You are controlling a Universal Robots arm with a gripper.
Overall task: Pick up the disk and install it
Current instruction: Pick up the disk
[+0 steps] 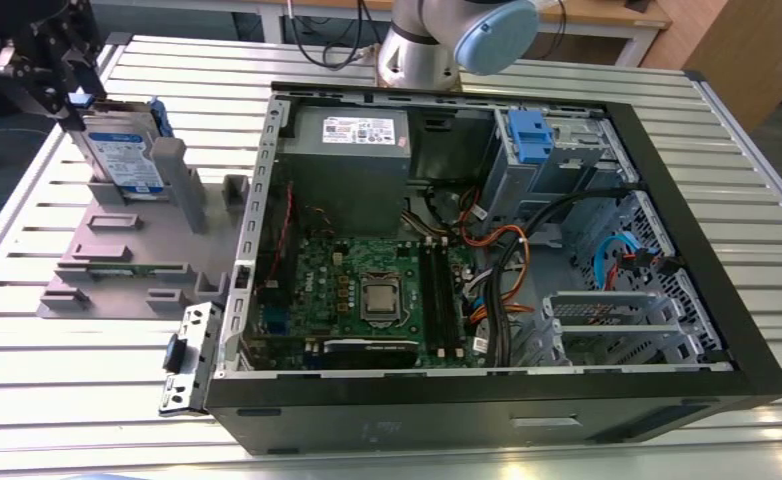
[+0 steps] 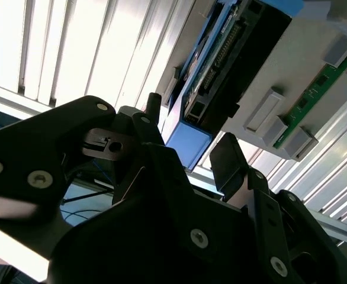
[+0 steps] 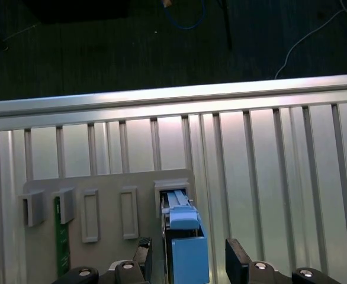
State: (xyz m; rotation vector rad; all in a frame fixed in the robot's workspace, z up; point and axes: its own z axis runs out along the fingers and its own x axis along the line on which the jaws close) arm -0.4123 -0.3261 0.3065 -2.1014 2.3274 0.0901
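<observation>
Two fingers (image 3: 238,257) of the gripper (image 3: 188,251) spread apart, straddling the disk (image 3: 184,228) with a gap on either side, not yet pinching.

First wrist view, disk seen edge-on: blue bracket uppermost, far end seated in a slot of the grey fixture (image 3: 108,183), green circuit board (image 3: 58,248) standing in a slot further along.

Second wrist view, from low beside the fingers: dark connector edge of the disk (image 2: 221,59), blue bracket end between the open gripper (image 2: 190,133).

Added by the exterior view: disk (image 1: 122,150) upright, white-and-blue label facing the fixture's other slots; gripper (image 1: 71,95) at its top end; fixture (image 1: 124,250) on the slatted metal table (image 1: 44,340), at the exterior view's left, just beside the case; motherboard (image 1: 364,290) and a blue plastic piece (image 1: 529,135) inside the case.
</observation>
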